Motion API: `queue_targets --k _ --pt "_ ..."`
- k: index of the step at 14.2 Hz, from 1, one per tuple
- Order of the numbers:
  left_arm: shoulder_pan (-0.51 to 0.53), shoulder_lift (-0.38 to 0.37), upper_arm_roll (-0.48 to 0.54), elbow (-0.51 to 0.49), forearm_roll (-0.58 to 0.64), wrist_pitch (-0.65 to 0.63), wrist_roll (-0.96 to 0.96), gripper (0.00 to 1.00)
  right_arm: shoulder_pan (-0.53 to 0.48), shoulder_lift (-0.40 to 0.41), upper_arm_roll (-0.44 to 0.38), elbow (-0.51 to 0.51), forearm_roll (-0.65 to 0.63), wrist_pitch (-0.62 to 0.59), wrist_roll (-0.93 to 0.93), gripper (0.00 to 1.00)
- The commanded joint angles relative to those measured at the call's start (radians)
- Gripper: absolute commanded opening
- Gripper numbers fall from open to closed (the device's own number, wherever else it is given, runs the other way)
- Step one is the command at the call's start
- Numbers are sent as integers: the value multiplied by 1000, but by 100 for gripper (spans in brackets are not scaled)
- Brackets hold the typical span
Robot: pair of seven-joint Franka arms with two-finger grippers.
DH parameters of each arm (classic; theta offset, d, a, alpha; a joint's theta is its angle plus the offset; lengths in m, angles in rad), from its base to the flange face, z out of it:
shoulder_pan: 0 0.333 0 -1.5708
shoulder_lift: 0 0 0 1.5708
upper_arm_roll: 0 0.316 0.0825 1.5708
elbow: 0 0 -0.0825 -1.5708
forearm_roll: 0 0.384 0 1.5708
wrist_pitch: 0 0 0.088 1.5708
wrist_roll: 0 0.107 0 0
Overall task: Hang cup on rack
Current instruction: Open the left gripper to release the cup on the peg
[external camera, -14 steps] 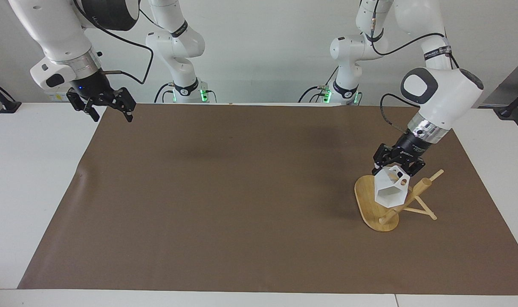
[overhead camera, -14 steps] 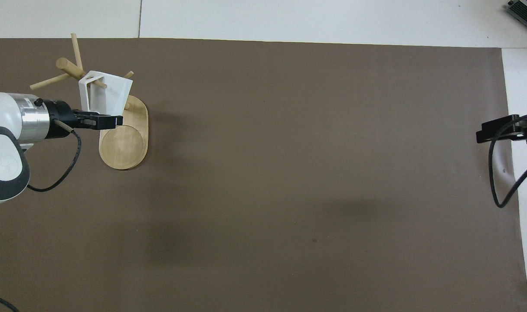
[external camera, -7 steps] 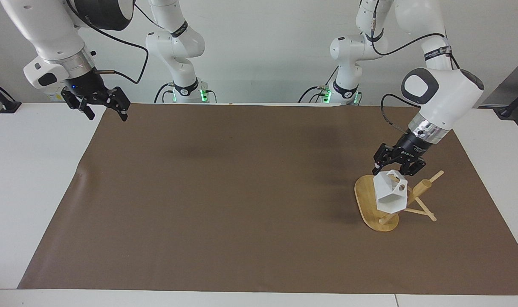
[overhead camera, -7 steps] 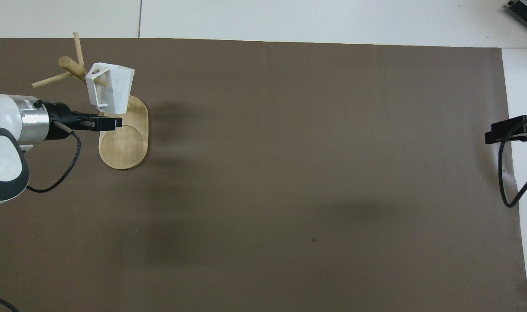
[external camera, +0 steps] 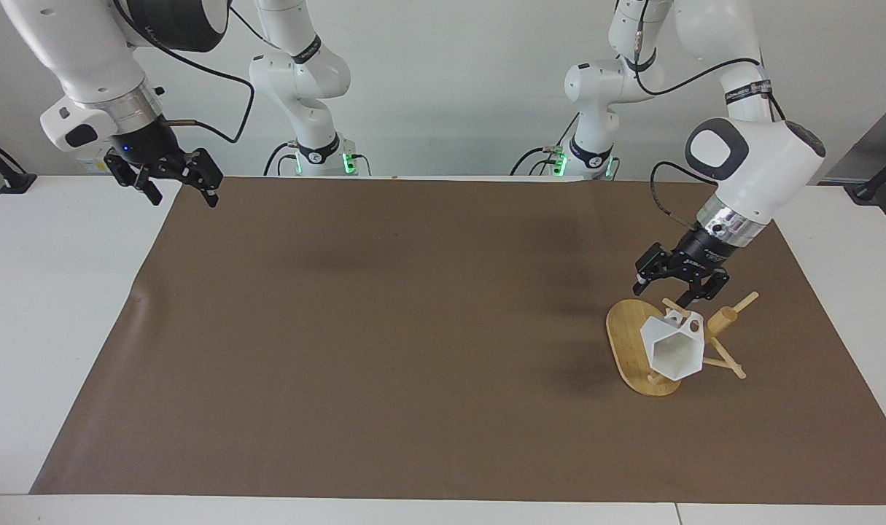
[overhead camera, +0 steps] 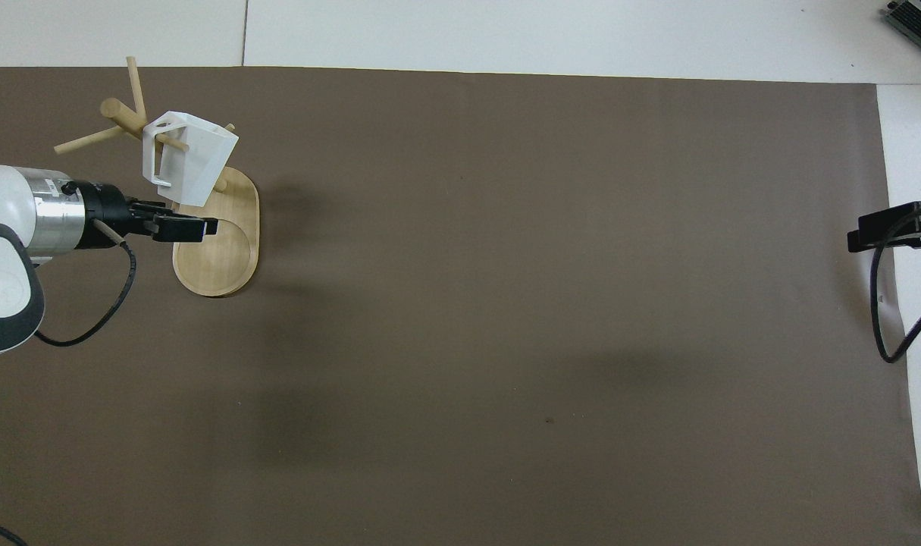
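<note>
The white faceted cup point(external camera: 674, 348) point(overhead camera: 191, 159) hangs by its handle on a thin peg of the bamboo rack point(external camera: 724, 319) point(overhead camera: 217, 258), tilted, its hexagonal mouth turned away from the robots. The rack stands at the left arm's end of the table. My left gripper point(external camera: 665, 292) point(overhead camera: 202, 226) is open just above the rack's oval base, close beside the cup and apart from it, with nothing between its fingers. Raised over the mat's corner at the right arm's end, my right gripper point(external camera: 182, 195) point(overhead camera: 858, 233) waits open and empty.
A brown mat point(external camera: 413, 328) covers most of the white table point(external camera: 41, 306). The rack's other pegs point(overhead camera: 89, 140) stick out sideways from the post. A dark device point(overhead camera: 919, 19) sits at the table's corner farthest from the robots, at the right arm's end.
My left gripper opened, let go of the cup and drew back a little. The cup swung down and now hangs on the peg. The right gripper shifted slightly sideways, then stayed.
</note>
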State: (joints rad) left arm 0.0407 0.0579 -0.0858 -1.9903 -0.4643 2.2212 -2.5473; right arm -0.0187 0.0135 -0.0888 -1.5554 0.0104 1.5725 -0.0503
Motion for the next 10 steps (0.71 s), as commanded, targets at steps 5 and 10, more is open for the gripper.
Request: queue_targets --k 5,10 --pt "34 -73 -3 19 59 -192 413 100 2 -18 1 -17 -4 -11 12 100" --pt "38 -121 0 19 111 -261 729 100 2 -18 1 -17 -4 -11 12 100"
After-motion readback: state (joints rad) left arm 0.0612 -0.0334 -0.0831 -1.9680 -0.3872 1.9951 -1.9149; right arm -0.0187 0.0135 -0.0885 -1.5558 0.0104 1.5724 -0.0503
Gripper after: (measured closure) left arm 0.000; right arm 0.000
